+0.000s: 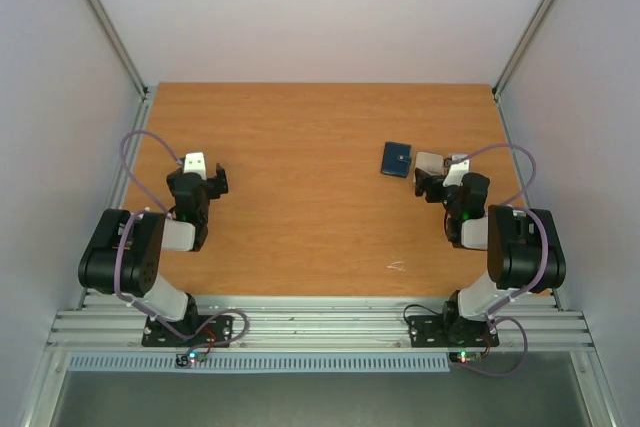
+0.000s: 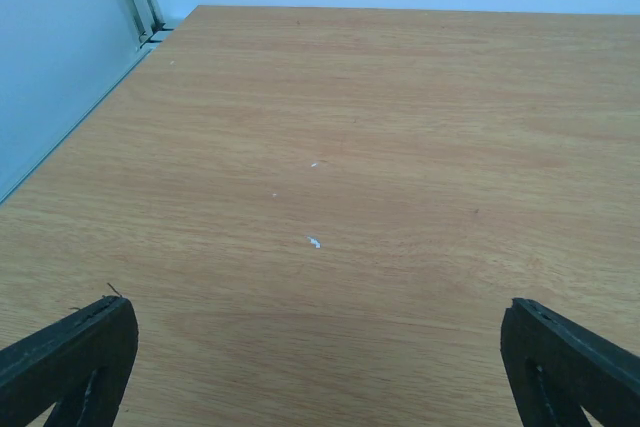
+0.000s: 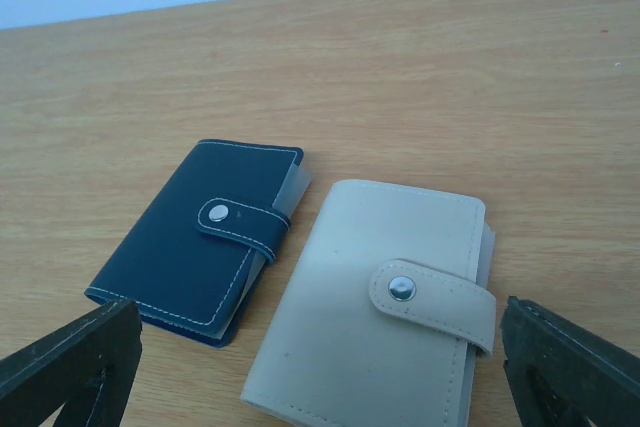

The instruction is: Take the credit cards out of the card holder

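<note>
Evidently the task stands at its opening step, with nothing gripped. The card holder [image 3: 380,317] lies closed on the desk [image 1: 300,197] at lower centre of the right wrist view, its strap [image 3: 430,297] snapped down and a blue wallet [image 3: 200,242] just beside it on the left. No credit cards are visible; presumably they are inside. The right pincer [image 3: 320,347] hangs wide over the holder. The left pincer [image 2: 320,347] is equally wide, above bare wood and well apart. Next move, in my judgement: pin the holder and unsnap the strap.
</note>
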